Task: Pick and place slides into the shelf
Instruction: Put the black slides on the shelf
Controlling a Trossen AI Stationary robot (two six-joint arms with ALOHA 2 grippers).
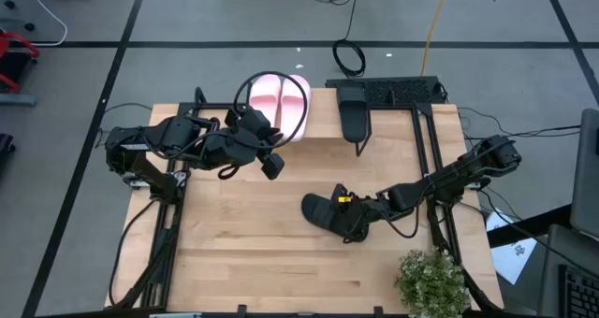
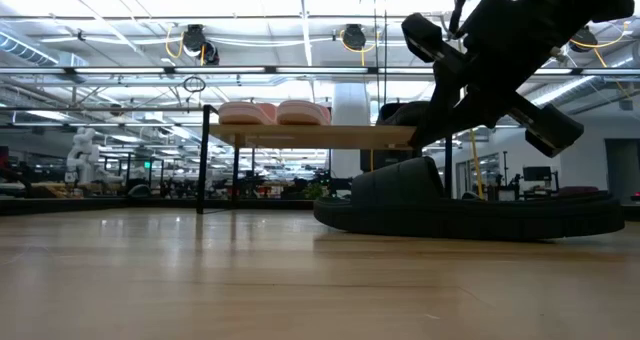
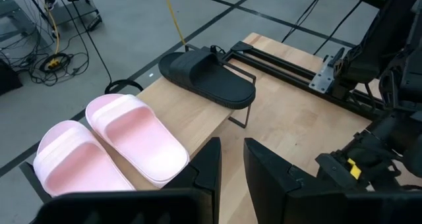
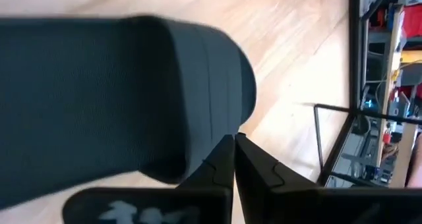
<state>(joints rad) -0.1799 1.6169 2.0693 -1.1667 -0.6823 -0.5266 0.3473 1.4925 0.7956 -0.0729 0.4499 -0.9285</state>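
The shelf point(image 1: 328, 136) stands at the table's far edge. On its top rest the pale pink pair point(image 1: 279, 103) point(image 3: 125, 141), at the left end, and one black slide point(image 1: 353, 112) point(image 3: 208, 76) further right, soles down. The second black slide point(image 1: 318, 209) point(image 2: 460, 205) point(image 4: 99, 92) lies flat on the tabletop, right of the middle. My right gripper point(image 1: 348, 223) point(image 4: 234, 148) is shut, low over that slide's right part. My left gripper point(image 1: 272, 166) point(image 3: 232, 165) hovers near the pink pair, narrowly open and holding nothing. My right gripper comes at the black slide slanting down from the table's right side. Its shut fingers point(image 4: 217, 161) lie right beside the slide's strap edge point(image 4: 198, 151). Nothing shows between the fingers. I cannot tell whether the finger's outer side touches the slide. The slide rests flat on the tabletop.
A potted plant point(image 1: 430, 281) stands at the table's near right corner. Black frame rails point(image 1: 432, 168) run along the right and left sides. A black flat device point(image 1: 398, 90) lies behind the shelf. Bare wood point(image 1: 253, 252) spreads across the near half of the table.
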